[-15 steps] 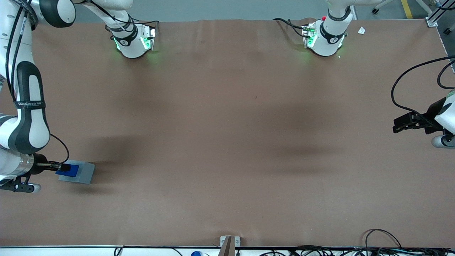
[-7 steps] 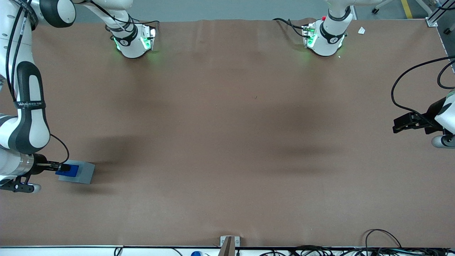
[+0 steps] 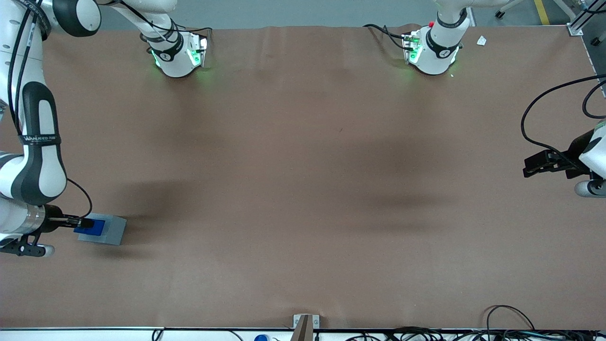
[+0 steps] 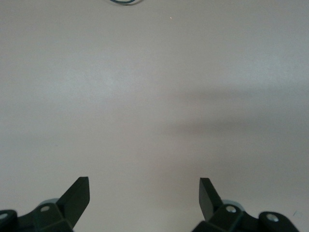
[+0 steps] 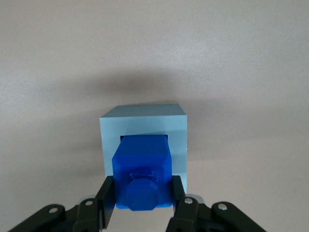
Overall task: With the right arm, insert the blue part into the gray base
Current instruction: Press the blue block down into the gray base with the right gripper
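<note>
The gray base hangs in the air above the brown table at the working arm's end, its lighter top face showing in the right wrist view. The blue part stands over the base's recess, its lower end at the recess opening in the right wrist view. My right gripper is directly above the base, shut on the blue part, with one black finger pressed on each side of it. How deep the part sits in the recess is hidden.
The brown table spreads wide toward the parked arm's end. Two arm bases with green lights stand at the edge farthest from the front camera. Cables lie along the edge nearest to it.
The blue part and gripper have not moved. The base has not moved.
</note>
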